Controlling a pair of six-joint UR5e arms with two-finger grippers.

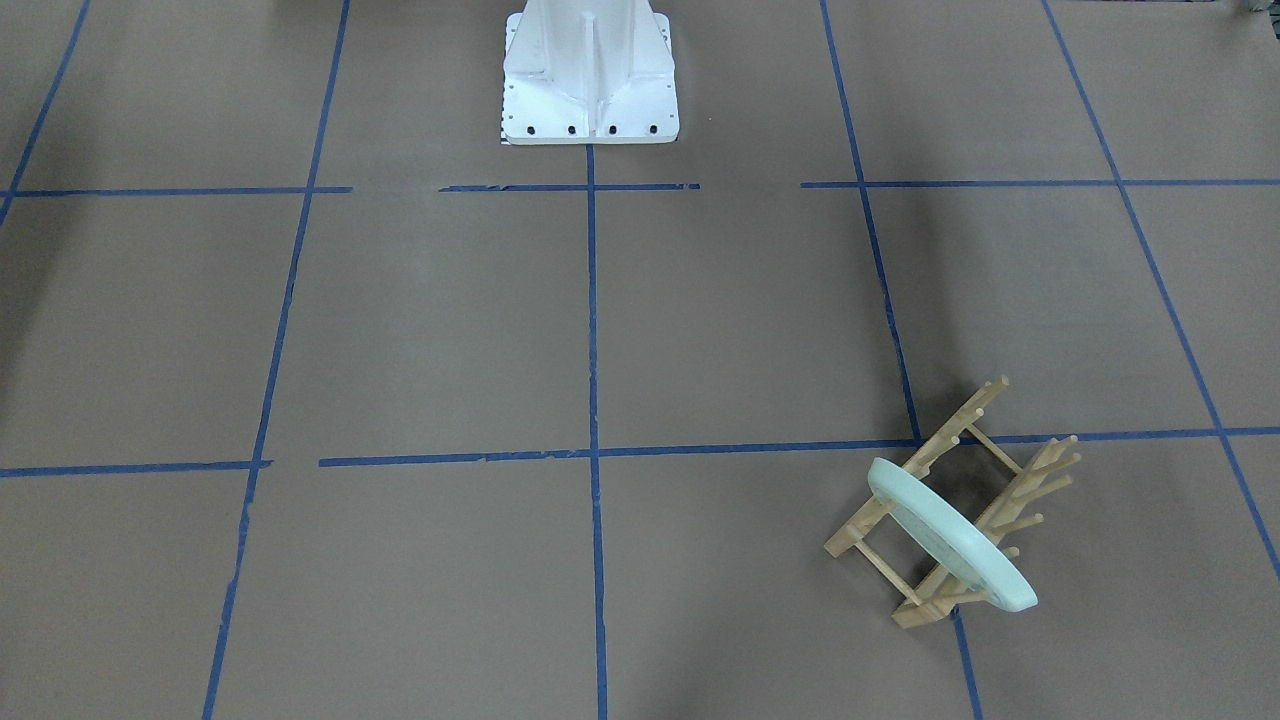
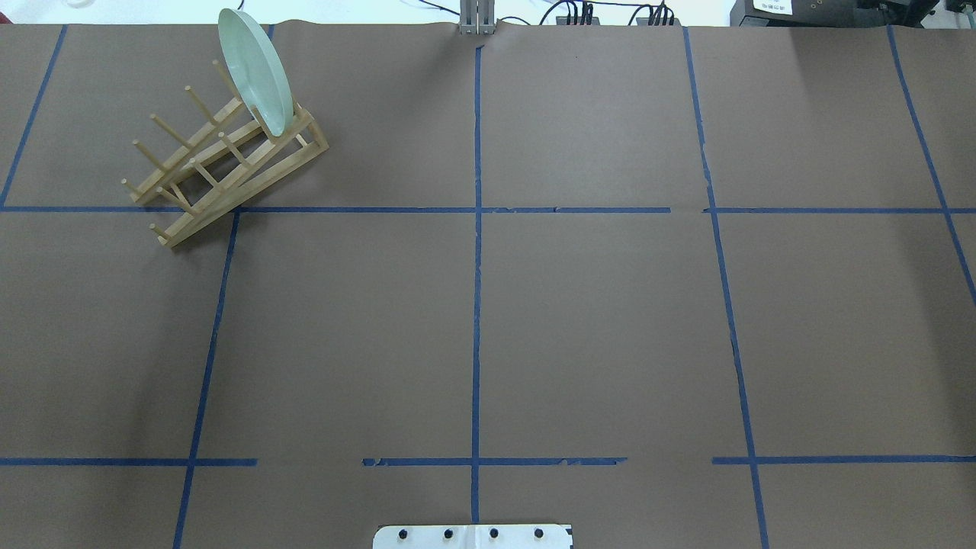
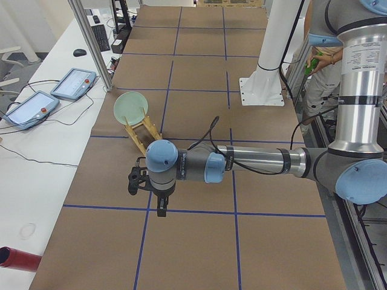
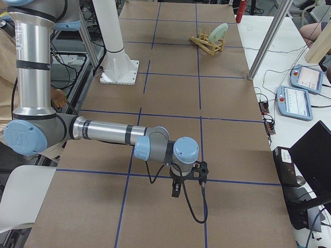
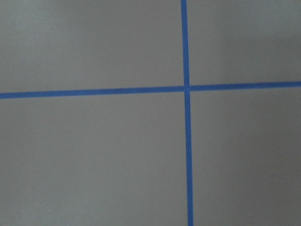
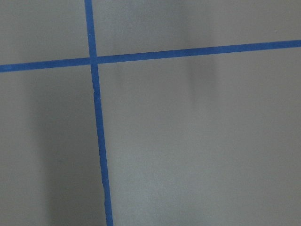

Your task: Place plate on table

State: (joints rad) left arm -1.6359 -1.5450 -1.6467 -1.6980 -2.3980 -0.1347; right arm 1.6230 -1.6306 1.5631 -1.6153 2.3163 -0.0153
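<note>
The pale mint-green plate [image 1: 945, 535] stands on edge in the end slot of a light wooden peg rack [image 1: 862, 522] on the brown table [image 1: 450, 330]. In the overhead view the plate [image 2: 255, 72] and rack [image 2: 252, 183] are at the far left. The plate also shows in the left side view [image 3: 130, 107] and the right side view [image 4: 218, 32]. My left gripper [image 3: 161, 208] points down over the table, well short of the rack. My right gripper [image 4: 176, 190] points down at the table's other end. Both grippers are open. Both wrist views show only table and tape.
The white robot base [image 1: 590, 75] stands at the table's middle edge. A side bench with tablets [image 3: 72, 81] and a metal post [image 3: 91, 42] runs beyond the rack. A person [image 3: 320, 60] stands behind the robot. A red cylinder [image 3: 18, 258] lies on the bench.
</note>
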